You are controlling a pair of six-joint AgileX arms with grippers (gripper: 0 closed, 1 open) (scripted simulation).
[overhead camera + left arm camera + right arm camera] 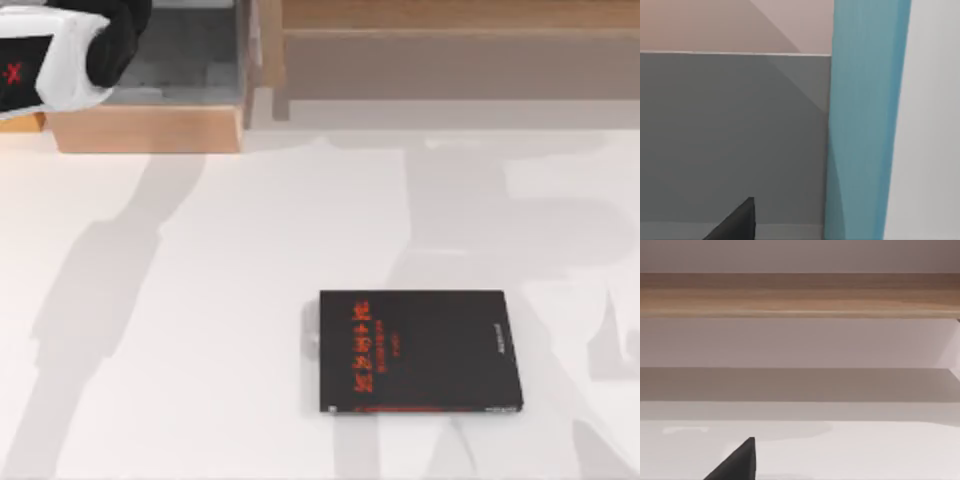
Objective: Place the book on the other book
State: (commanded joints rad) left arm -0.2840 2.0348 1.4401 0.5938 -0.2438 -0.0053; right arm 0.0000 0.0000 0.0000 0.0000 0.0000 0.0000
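Observation:
The other book (418,352) is black with red characters and lies flat on the white table, right of centre toward the front. The light blue book (867,120) stands on edge close in front of the left wrist camera, with a white surface beside it and a grey wall behind it. A dark part of my left gripper (735,222) sits beside the blue book, a gap apart. My left arm (60,50) is at the table's far left corner, over a wooden compartment. A dark part of my right gripper (735,462) hangs above the bare white tabletop, facing a wooden ledge.
A wooden box (150,125) with a grey inside stands at the back left. A long wooden shelf (450,50) runs along the back edge, also seen as the wooden ledge (800,295). White table (180,330) surrounds the black book.

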